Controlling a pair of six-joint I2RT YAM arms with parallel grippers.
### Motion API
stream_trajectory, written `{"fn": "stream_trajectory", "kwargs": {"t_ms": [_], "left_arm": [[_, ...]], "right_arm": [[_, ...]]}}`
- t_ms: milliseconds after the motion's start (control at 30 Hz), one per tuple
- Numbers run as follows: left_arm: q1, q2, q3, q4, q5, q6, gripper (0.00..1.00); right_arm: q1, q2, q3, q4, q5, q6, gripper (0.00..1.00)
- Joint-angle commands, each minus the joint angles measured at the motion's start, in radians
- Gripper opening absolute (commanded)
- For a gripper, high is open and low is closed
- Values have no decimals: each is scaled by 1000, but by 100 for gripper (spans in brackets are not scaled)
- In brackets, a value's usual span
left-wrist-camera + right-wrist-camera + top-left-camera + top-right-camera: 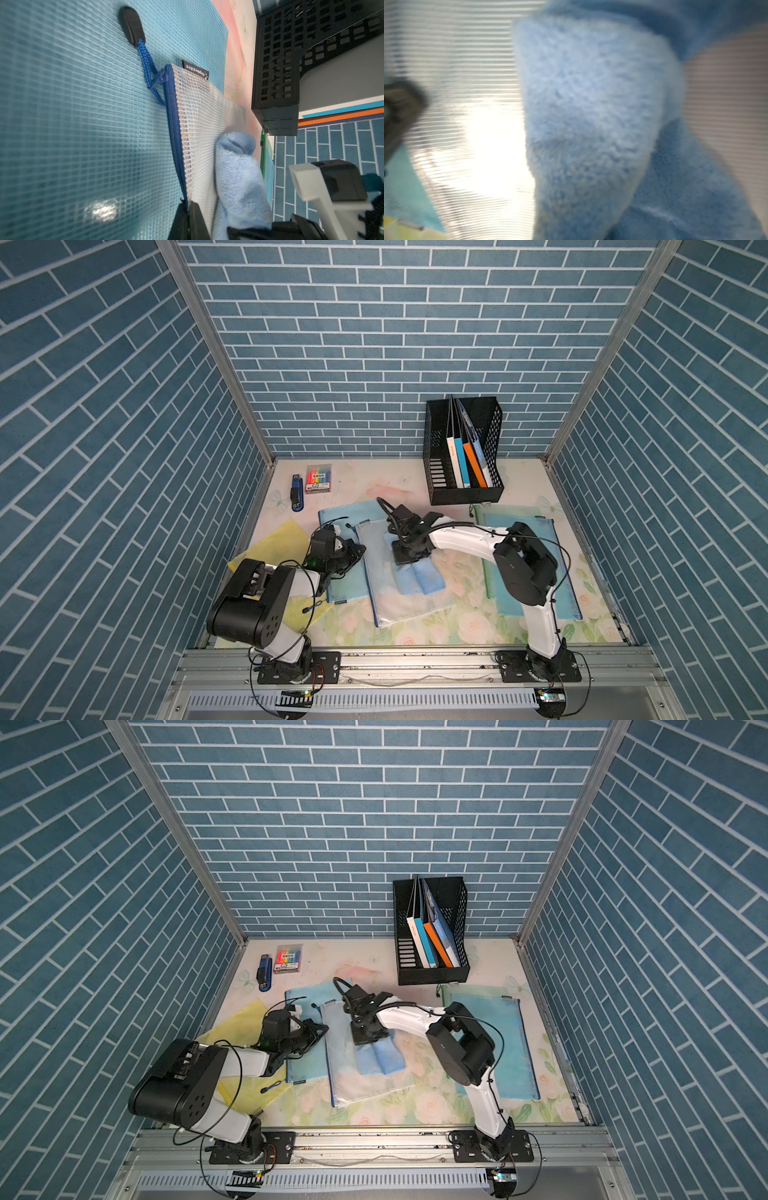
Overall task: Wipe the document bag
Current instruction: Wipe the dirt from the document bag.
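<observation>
- Left gripper (188,209): we find it clamped on the zipper edge of the document bag (399,605).
- Right gripper (409,558): clenched on blue cloth (419,578) atop that bag.

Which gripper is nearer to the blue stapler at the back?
Left. The left gripper pinches the zipper edge of the clear bag, nearer the stapler; the right gripper holds the cloth farther across.

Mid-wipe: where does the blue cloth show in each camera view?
Top view: blue cloth below picture centre, slightly right.
Top view: below picture centre.
Left wrist: lower middle.
Right wrist: fills the middle, blurred.
Shared landmark: the clear mesh document bag under it.
</observation>
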Motion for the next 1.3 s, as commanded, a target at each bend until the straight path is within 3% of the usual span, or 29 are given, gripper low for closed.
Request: {"fn": "stream_trajectory", "kwargs": {"t_ms": [0,133,200,400,600,767,933,1033,1267], "left_arm": [[-1,2,-14,28,-6,-4,0],[0,-4,-20,28,-7,-4,0],[-1,-3,-23,32,-4,-4,0],[-1,0,-19,33,2,0,0],[-1,6,-11,37,3,-2,0],[-1,5,-5,50,-9,-19,0],[-1,11,-16,90,-17,-55,0],[-1,30,-33,148,-10,-108,0],[-2,35,-50,201,-12,-153,0]], "right_arm": [[94,82,127,-101,-97,-47,0],[115,96,114,-89,-156,-41,0],[104,81,50,-77,-123,-24,0],[-18,-145,-263,30,-27,54,0],[-146,-295,-417,-1,86,48,0],[-121,-244,-351,-36,82,34,0],[21,-101,-168,-27,21,16,0],[96,-43,-88,15,-86,-13,0],[116,-49,-122,62,-174,-21,0]]}}
